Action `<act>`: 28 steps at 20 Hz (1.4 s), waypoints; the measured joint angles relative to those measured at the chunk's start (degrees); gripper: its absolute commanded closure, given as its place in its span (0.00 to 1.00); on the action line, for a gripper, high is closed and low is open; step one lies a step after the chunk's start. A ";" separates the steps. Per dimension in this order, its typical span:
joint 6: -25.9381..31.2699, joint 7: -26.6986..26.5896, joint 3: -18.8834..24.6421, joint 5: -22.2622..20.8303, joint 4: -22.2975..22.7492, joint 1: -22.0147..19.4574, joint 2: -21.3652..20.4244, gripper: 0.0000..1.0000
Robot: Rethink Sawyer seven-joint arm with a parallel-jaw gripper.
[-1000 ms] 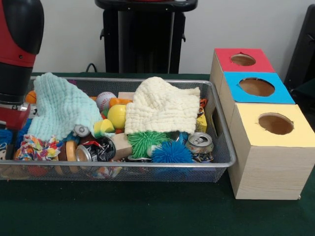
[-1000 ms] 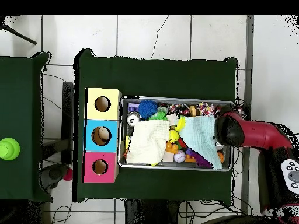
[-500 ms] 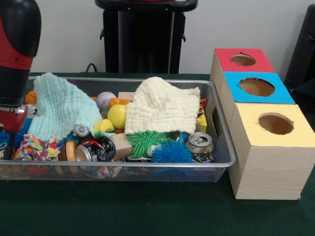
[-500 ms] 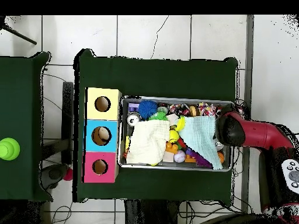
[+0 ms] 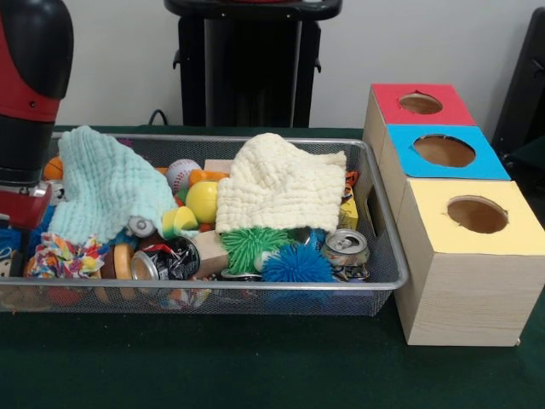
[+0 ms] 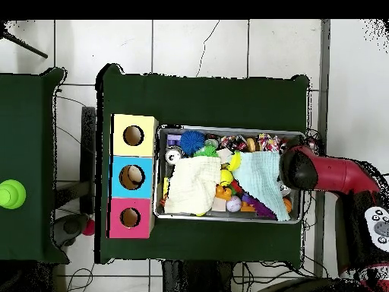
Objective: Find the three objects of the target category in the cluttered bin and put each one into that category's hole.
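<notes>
My arm (image 5: 30,102) hangs over the bin's (image 5: 387,256) end farthest from the boxes (image 5: 464,213) — grip state I cannot tell; I'd lift the mint cloth (image 5: 106,183) first.

The red and black arm (image 5: 30,102) is reaching down at the picture's left edge, its gripper hidden from both views.

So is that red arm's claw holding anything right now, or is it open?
Gripper: cannot be told. Only the arm's red and black body shows at the end of the wire bin; its tip is hidden in both views.
</notes>
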 measured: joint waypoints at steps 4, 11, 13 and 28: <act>1.32 0.00 -0.53 0.00 0.15 1.16 -0.10 0.00; 2.61 0.00 -0.74 0.01 1.73 3.27 -1.64 0.00; 2.60 0.00 -0.71 0.01 1.85 3.38 -1.93 0.00; 2.57 0.00 -0.33 0.04 1.81 -0.64 1.58 0.00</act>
